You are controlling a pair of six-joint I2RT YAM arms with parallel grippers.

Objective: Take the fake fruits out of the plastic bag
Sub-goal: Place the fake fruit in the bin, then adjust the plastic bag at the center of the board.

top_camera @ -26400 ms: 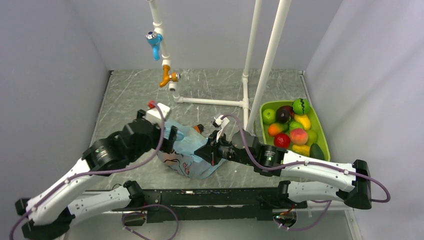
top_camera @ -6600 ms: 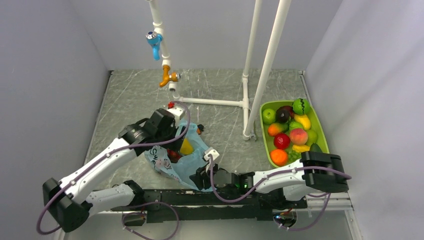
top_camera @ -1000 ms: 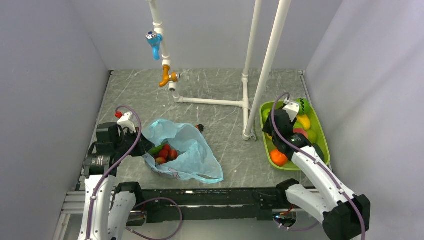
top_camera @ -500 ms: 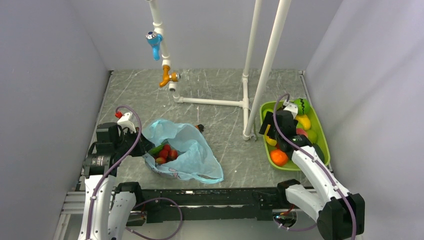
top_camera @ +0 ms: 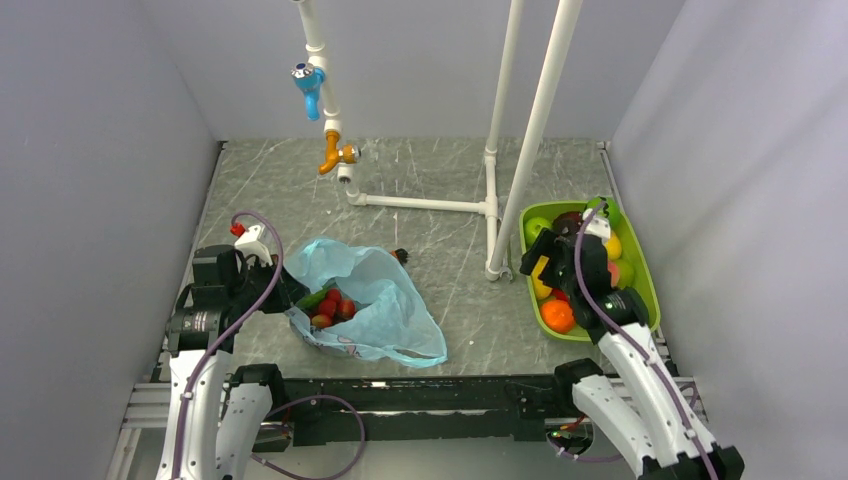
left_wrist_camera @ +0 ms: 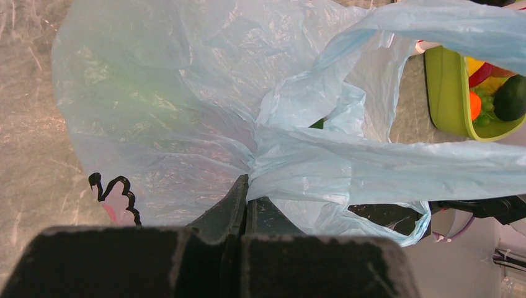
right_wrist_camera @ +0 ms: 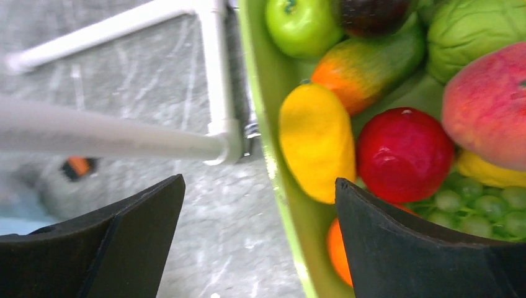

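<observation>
The light-blue plastic bag lies crumpled on the table left of centre, its mouth towards the left. Red and green fake fruits show inside the mouth. My left gripper is shut on the bag's edge; in the left wrist view the jaws pinch a bunched fold of the bag. My right gripper hangs open over the left rim of the green tray, nothing between its fingers. Below it, in the right wrist view, a yellow fruit lies in the tray beside a red one.
The tray holds several fruits. A white pipe frame stands just left of it. A blue tap and an orange tap hang at the back. A small orange-and-black piece lies behind the bag.
My right gripper swung far right, opened wide and let the yellow fruit go into the tray. The left arm came lower and its gripper shut on the bag, which has shifted.
</observation>
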